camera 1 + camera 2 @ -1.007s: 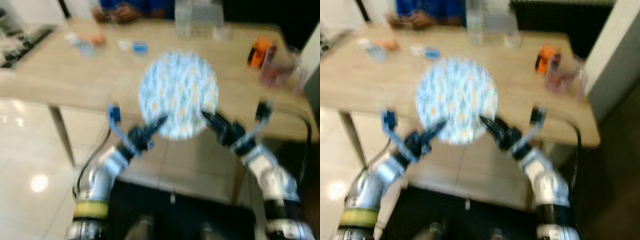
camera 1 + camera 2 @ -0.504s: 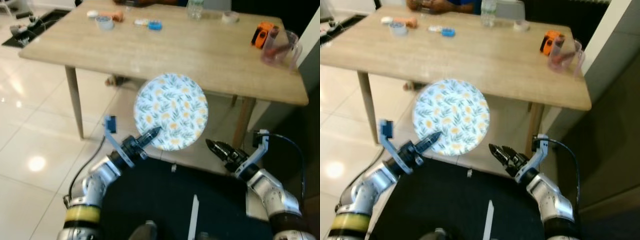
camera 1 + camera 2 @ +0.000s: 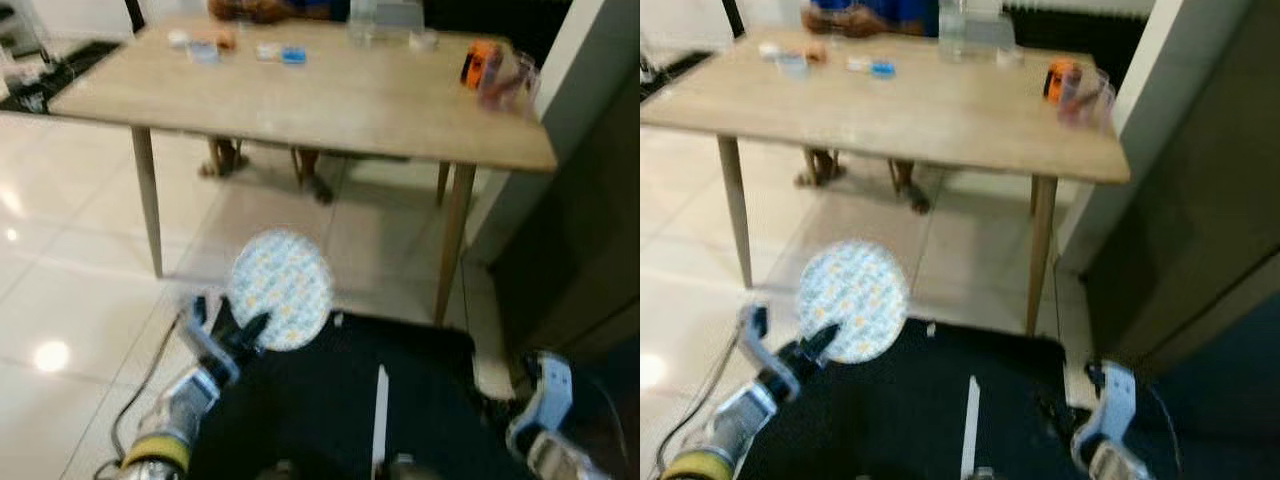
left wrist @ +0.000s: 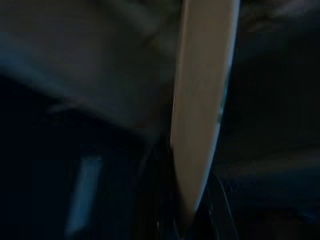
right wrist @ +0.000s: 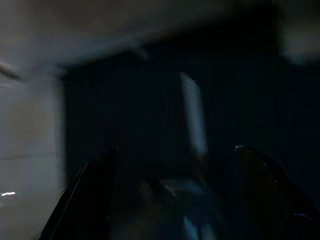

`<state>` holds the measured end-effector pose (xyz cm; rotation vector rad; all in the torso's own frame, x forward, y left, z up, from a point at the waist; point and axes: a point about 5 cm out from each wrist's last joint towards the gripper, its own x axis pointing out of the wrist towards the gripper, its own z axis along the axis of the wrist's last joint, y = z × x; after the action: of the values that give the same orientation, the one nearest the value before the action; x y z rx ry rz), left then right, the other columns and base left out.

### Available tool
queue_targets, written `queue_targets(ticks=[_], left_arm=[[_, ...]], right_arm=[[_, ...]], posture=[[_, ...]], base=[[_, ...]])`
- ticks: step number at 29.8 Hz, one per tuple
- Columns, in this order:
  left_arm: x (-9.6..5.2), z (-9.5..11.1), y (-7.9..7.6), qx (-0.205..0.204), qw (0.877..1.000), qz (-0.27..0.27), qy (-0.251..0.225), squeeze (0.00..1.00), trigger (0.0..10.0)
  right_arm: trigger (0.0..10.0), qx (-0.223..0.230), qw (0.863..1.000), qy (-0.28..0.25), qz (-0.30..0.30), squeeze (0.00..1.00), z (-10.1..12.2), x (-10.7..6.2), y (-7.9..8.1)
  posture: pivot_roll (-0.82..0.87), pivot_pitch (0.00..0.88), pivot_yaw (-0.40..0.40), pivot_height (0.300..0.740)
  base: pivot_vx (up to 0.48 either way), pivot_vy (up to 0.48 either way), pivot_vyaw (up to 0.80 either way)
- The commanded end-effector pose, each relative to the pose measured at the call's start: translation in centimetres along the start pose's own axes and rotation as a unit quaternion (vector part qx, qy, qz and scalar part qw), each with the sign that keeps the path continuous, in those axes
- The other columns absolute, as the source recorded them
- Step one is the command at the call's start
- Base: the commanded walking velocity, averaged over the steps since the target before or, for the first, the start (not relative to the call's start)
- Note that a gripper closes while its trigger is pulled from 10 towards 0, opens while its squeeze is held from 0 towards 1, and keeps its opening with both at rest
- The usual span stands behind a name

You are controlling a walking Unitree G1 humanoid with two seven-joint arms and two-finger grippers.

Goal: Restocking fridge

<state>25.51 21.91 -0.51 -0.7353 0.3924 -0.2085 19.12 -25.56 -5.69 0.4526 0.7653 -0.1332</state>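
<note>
Left eye view: one plate (image 3: 281, 289), seemingly pinched by left tool (image 3: 243, 334).

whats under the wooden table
Under the wooden table show pale floor tiles and a seated person's feet. The tabletop hides the rest of that person's legs.

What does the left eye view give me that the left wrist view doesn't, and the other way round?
Left eye view: the patterned face of the floral plate, held upright, with the wooden table, an orange object at its far corner, the tiled floor, and the right arm hanging low.
Left wrist view: the plate seen edge-on, its pale rim running down between the claw's fingers.
Both: the left claw gripping the plate at its lower edge.
</note>
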Motion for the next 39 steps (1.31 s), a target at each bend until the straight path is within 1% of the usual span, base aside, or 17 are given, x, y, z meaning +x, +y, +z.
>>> queue_targets(ticks=[1, 3, 4, 5, 6, 7, 8, 9, 10, 13, 15, 18, 20, 23, 27, 34, 39], left_arm=[[-1.3, -0.4, 2.0, 0.012, 0.997, 0.078, 0.0, 0.0, 10.0], [-3.5, -1.6, 4.4, 0.006, 0.984, 0.177, 0.009, 0.0, 10.0], [-4.2, -2.2, 5.1, 0.005, 0.978, 0.206, 0.016, 0.0, 10.0], [-4.2, -2.2, 5.1, 0.005, 0.978, 0.206, 0.016, 0.0, 10.0], [-5.2, -3.1, 5.7, 0.003, 0.972, 0.233, 0.031, 0.0, 10.0], [-5.2, -3.1, 5.7, 0.003, 0.972, 0.233, 0.031, 0.0, 10.0], [-5.7, -3.7, 6.0, 0.003, 0.968, 0.247, 0.04, 0.0, 10.0], [-6.5, -4.6, 6.5, 0.002, 0.962, 0.269, 0.051, 0.0, 10.0], [-6.5, -4.6, 6.5, 0.002, 0.962, 0.269, 0.051, 0.0, 10.0], [-8.6, -6.9, 7.3, 0.008, 0.941, 0.327, 0.087, 0.0, 10.0], [-9.1, -7.9, 7.3, 0.02, 0.933, 0.341, 0.11, 0.0, 10.0], [-9.3, -8.6, 7.2, 0.026, 0.931, 0.342, 0.127, 0.0, 10.0], [-9.3, -8.8, 7.1, 0.03, 0.931, 0.34, 0.131, 0.0, 10.0], [-8.9, -8.4, 7.1, 0.022, 0.935, 0.334, 0.117, 0.0, 10.0], [-8.8, -8.2, 7.0, 0.028, 0.937, 0.327, 0.119, 0.0, 10.0], [-8.6, -8.1, 7.0, 0.034, 0.938, 0.322, 0.123, 0.0, 10.0], [-7.9, -8.7, 6.3, 0.027, 0.942, 0.308, 0.13, 0.0, 10.0]], right_arm=[[10.0, -0.009, 0.999, 0.008, -0.043, 0.0, -0.6, -0.4, -1.1], [10.0, -0.003, 0.996, 0.031, -0.085, 0.0, -2.3, -1.1, -2.2], [10.0, 0.001, 0.994, 0.04, -0.098, 0.0, -3.0, -1.3, -2.5], [10.0, 0.001, 0.994, 0.04, -0.098, 0.0, -3.0, -1.3, -2.5], [10.0, 0.006, 0.993, 0.052, -0.107, 0.0, -3.7, -1.5, -2.7], [10.0, 0.006, 0.993, 0.052, -0.107, 0.0, -3.7, -1.5, -2.7], [10.0, 0.009, 0.992, 0.059, -0.112, 0.0, -4.1, -1.6, -2.7], [10.0, 0.001, 0.99, 0.072, -0.119, 0.0, -4.7, -1.7, -2.8], [10.0, 0.001, 0.99, 0.072, -0.119, 0.0, -4.7, -1.7, -2.8], [10.0, -0.008, 0.987, 0.093, -0.133, 0.0, -5.7, -2.0, -2.9], [10.0, -0.006, 0.986, 0.096, -0.139, 0.0, -6.0, -2.1, -3.0], [10.0, -0.008, 0.985, 0.099, -0.143, 0.0, -6.0, -2.1, -3.0], [10.0, -0.011, 0.985, 0.097, -0.142, 0.0, -5.8, -2.0, -2.9], [10.0, -0.019, 0.987, 0.087, -0.136, 0.0, -4.9, -1.5, -2.6], [10.0, -0.024, 0.988, 0.081, -0.131, 0.0, -4.4, -1.3, -2.3], [10.0, -0.035, 0.989, 0.077, -0.125, 0.0, -3.9, -0.9, -1.9], [10.0, -0.054, 0.988, 0.082, -0.119, 0.0, -3.9, -0.6, -1.4]], posture=[[-0.01, 0.094, 0.012, 0.74], [-0.01, 0.085, 0.015, 0.74], [-0.01, 0.072, 0.014, 0.74], [-0.01, 0.072, 0.014, 0.74], [-0.01, 0.069, 0.014, 0.74], [-0.01, 0.069, 0.014, 0.74], [-0.01, 0.069, 0.014, 0.74], [-0.01, 0.058, 0.011, 0.74], [-0.01, 0.058, 0.011, 0.74], [0.0, 0.053, 0.024, 0.74], [0.0, 0.047, 0.023, 0.74], [0.01, 0.041, 0.02, 0.74], [0.01, 0.037, 0.015, 0.74], [0.01, 0.043, 0.011, 0.74], [0.0, 0.049, 0.008, 0.74], [0.0, 0.033, 0.012, 0.74], [-0.01, 0.015, 0.006, 0.74]], base=[[0.0, 0.0, 0.0], [0.0, 0.0, 0.0], [0.0, 0.0, 0.0], [0.0, 0.0, 0.0], [0.0, 0.0, -0.8], [0.0, 0.0, -0.8], [0.0, 0.0, -0.8], [0.0, 0.0, -0.8], [0.0, 0.0, -0.8], [0.0, 0.0, -0.27], [0.0, 0.0, 0.0], [0.0, 0.0, 0.0], [0.0, 0.0, -0.8], [0.0, 0.0, -0.8], [0.0, 0.0, -0.8], [0.0, 0.0, 0.0], [0.0, 0.0, 0.0]])
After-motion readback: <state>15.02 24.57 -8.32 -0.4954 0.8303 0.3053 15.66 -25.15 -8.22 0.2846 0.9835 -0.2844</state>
